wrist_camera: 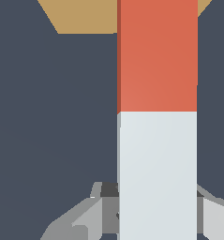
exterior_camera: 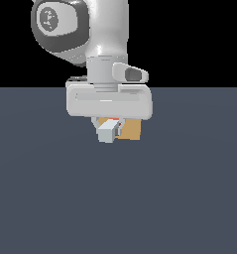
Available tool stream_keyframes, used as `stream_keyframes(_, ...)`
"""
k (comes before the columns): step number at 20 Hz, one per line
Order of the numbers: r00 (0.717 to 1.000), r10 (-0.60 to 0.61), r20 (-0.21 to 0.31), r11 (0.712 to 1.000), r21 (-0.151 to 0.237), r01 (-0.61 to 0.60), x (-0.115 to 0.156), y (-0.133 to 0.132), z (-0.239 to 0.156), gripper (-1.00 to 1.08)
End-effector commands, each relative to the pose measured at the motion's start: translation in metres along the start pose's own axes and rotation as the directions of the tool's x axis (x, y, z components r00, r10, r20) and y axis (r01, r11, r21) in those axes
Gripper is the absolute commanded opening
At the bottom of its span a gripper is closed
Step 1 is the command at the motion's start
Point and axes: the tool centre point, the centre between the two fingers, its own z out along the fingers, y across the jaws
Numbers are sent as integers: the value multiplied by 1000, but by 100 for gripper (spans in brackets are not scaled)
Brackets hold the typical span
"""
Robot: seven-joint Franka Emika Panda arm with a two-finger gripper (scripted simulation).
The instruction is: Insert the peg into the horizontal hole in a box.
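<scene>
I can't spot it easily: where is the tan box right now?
In the exterior view, the box sits on the floor directly behind the tool, partly hidden by it.

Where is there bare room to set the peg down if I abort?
Bare floor spreads wide in front of the fingers and to both sides in the exterior view. It's crowded only where the peg meets the box.
</scene>
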Motion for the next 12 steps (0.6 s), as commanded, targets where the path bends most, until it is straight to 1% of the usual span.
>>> stream_keyframes(1, 1000, -1, 0, 1000, -1, 1, 12, 1, -4, -100)
stream_keyframes(5, 1000, -3, 0, 1000, -1, 3, 20, 1, -6, -100)
stream_keyframes(12, 1000, -3, 0, 1000, -1, 3, 17, 2, -5, -100)
